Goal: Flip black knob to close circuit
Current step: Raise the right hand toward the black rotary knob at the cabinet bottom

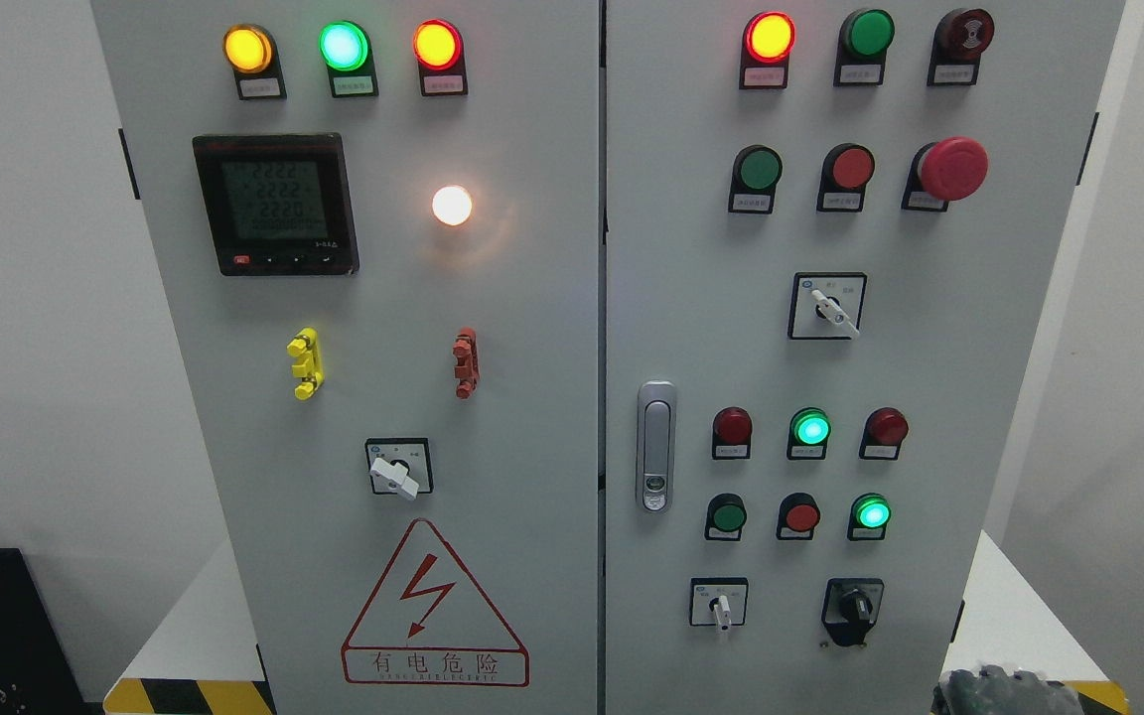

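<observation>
Your right hand [1004, 690] is just peeking in at the 5 o'clock edge of the head view, dark and knuckly, and you cannot tell whether it is spread or curled, since only its top is showing; it is touching nothing. Your left hand is not showing at all. The black knob [855, 604] is sitting low on the right door of the cabinet [532, 397], at about 10 o'clock from your hand and near it, with its pointer standing roughly upright in a black surround. Just at its 9 o'clock the small white selector [721, 606] is waiting as a look-alike, so you are likely needing to aim past it. The green lamp [871, 512] is glowing at 12 o'clock above the knob, probably grouped there as its status light. The door latch [655, 447] is lying well off at 10 o'clock. The hand appears to be staged low so the reach is staying short; the flip itself is not yet begun.
</observation>
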